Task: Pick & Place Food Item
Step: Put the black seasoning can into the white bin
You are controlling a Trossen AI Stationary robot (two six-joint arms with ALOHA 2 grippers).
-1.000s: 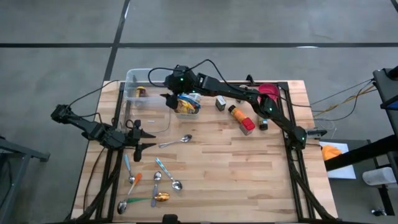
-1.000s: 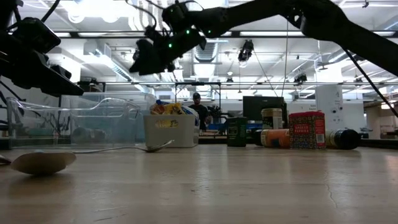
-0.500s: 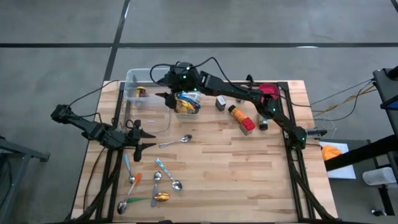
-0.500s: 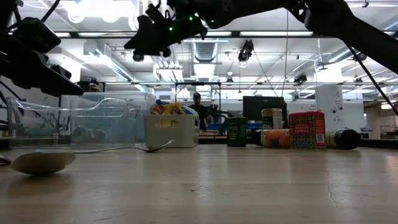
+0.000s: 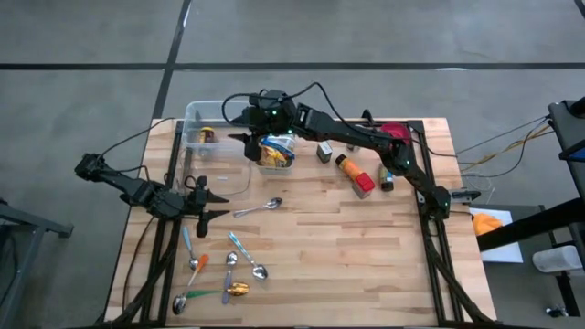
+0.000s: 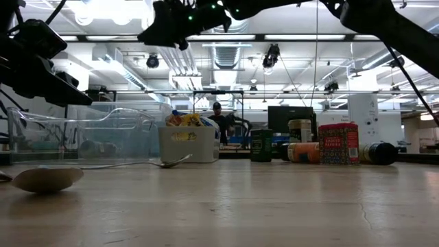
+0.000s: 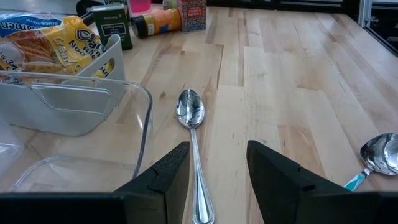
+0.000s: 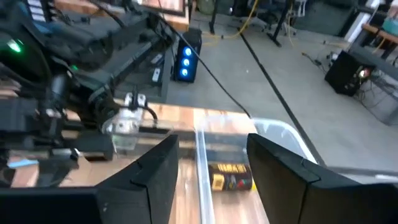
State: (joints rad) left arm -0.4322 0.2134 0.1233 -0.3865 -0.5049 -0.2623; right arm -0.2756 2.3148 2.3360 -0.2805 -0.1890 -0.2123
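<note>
My right gripper [image 5: 240, 130] [image 8: 213, 180] hangs open and empty high above the far left of the table, over the clear plastic container [image 5: 215, 151]. In that container lies a small brown-and-yellow food item [image 8: 231, 176] [image 5: 207, 134], on the bottom and well below the fingers. Beside the container stands a white bin [image 5: 275, 153] filled with yellow food packets. My left gripper [image 5: 212, 196] [image 7: 217, 180] waits open at the table's left side, pointing at a steel spoon [image 7: 190, 115].
Right of the bin stand a dark tin [image 5: 324, 151], an orange bottle [image 5: 347, 167], a red box [image 5: 364, 185] and a dark jar [image 5: 387, 181]. Several spoons [image 5: 228, 270] lie near the left front. The middle and right front show bare wood.
My right gripper has risen from just above the bin and container, and drifted a little toward the table's far edge. Nothing on the table has moved.
</note>
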